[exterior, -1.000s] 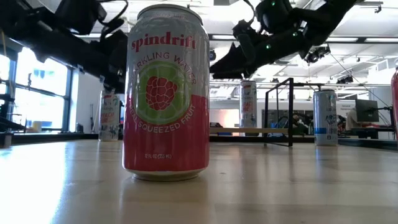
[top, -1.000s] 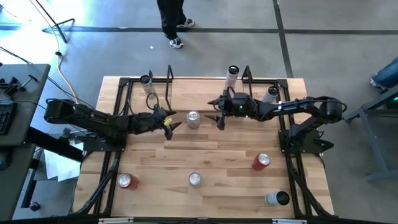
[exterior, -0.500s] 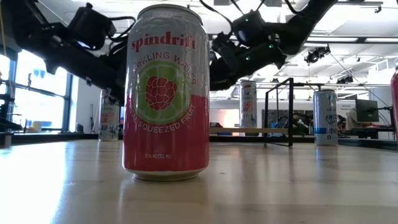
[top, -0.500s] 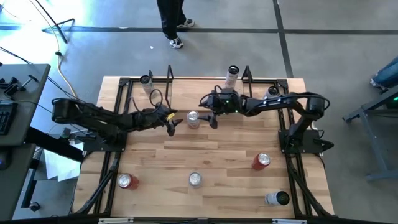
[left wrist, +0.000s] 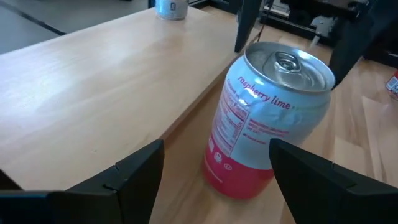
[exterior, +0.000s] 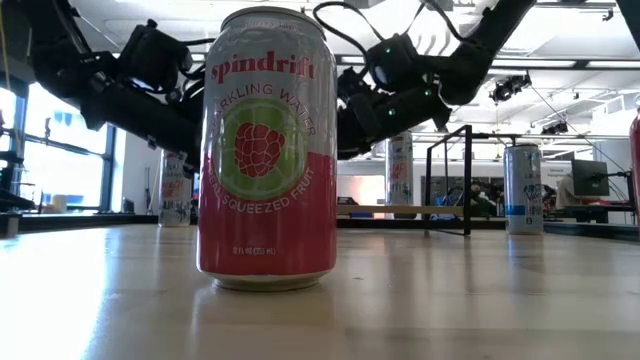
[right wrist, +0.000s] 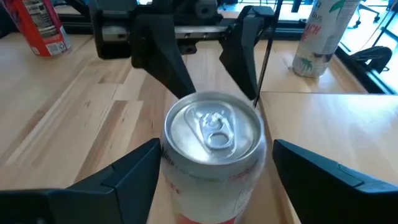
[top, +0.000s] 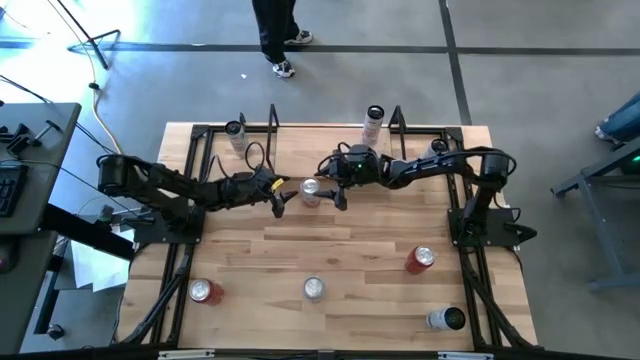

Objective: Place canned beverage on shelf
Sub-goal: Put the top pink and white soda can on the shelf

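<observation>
The task is judged barely begun: the raspberry-lime can stands on the tabletop just beside the shelf, not yet lifted. The left gripper is spread wide, the can ahead of its jaws, untouched. The right gripper is spread too, the can between its jaws, unpinched.

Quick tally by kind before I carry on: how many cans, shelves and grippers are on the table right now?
Cans: 8
Shelf: 1
Grippers: 2, left gripper and right gripper
Total: 11
</observation>
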### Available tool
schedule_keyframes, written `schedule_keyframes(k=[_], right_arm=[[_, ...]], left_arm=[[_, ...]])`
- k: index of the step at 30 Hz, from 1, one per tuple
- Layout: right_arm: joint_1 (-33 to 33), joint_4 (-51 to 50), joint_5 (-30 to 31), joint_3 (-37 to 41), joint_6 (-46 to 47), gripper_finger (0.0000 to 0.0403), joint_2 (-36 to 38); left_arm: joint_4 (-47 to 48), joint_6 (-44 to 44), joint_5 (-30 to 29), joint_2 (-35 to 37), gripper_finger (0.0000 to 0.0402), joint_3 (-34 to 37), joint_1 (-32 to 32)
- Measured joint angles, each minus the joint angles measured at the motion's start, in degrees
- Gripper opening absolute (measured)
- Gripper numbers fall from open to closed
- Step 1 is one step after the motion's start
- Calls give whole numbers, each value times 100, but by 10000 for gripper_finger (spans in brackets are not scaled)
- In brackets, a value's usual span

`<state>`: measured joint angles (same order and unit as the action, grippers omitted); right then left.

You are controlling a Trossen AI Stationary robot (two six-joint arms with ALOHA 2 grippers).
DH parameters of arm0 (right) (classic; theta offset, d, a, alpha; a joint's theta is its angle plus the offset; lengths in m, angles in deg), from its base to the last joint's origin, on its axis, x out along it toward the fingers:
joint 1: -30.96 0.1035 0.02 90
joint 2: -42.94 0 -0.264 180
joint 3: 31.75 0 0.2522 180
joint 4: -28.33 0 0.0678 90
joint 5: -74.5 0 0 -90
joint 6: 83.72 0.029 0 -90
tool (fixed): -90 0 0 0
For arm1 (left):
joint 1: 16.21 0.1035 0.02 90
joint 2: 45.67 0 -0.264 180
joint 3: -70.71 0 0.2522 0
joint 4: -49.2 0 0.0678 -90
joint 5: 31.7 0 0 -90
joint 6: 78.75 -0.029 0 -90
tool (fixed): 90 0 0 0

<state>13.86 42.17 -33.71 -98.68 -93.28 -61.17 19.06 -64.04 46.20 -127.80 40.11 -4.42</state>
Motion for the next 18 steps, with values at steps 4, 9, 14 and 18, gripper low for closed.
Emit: schedule_keyframes(k=[4,9,14,18], right_arm=[[0,312,-229,-2,61,295,-126],[12,575,-302,-2,63,295,-274],[20,749,-338,-4,263,296,-354],[20,886,-416,-4,334,296,-444]], left_arm=[[-139,-40,16,0,278,0,61],[-295,-87,184,2,278,-11,165],[-298,-86,333,0,278,-13,255],[-279,-95,322,0,278,-42,256]])
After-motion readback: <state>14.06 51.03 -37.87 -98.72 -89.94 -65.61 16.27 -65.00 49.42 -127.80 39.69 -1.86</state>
